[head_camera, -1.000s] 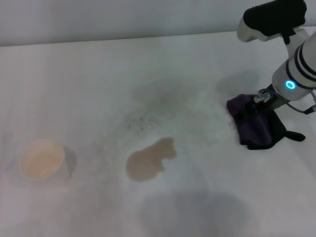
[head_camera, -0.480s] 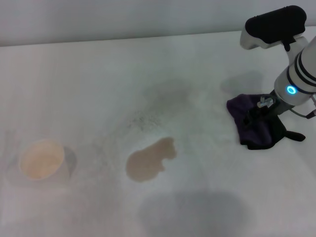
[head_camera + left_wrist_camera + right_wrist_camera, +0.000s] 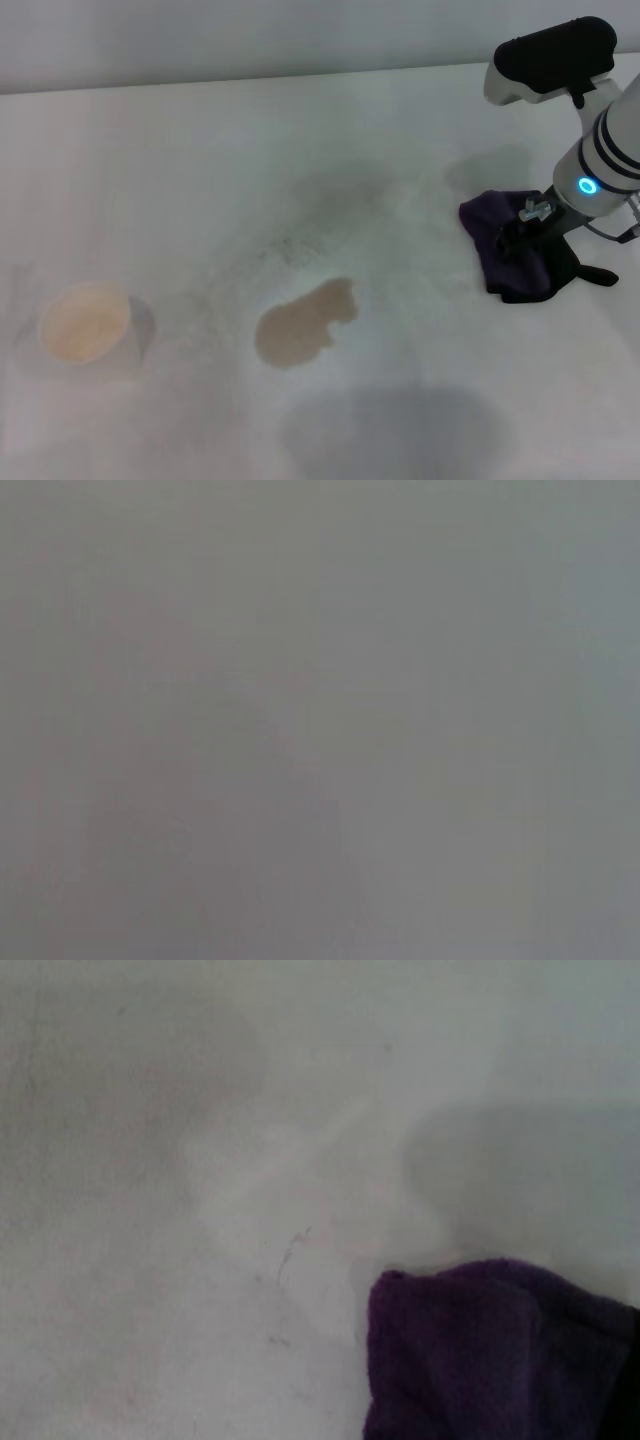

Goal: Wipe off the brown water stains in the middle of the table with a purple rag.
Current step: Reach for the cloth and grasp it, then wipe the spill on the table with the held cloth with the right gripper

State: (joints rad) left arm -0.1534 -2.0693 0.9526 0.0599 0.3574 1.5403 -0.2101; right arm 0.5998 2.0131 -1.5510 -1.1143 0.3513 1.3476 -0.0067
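Note:
The brown water stain [image 3: 303, 325] is a flat tan puddle in the middle of the white table [image 3: 180, 170]. The purple rag [image 3: 522, 268] lies crumpled on the table at the right, well apart from the stain. My right gripper [image 3: 520, 236] is down on the rag's top, its tip dark against the cloth. The right wrist view shows a corner of the rag [image 3: 480, 1355] on the white table [image 3: 200, 1210]. My left gripper is out of view; the left wrist view shows only plain grey.
A white paper cup [image 3: 86, 324] with tan liquid stands at the left. Faint grey speckled smudges [image 3: 325, 205] lie beyond the stain. The table's far edge [image 3: 250, 80] runs along the back.
My right gripper has come down a little onto the rag and shifted slightly. The rag, stain and cup have stayed in place.

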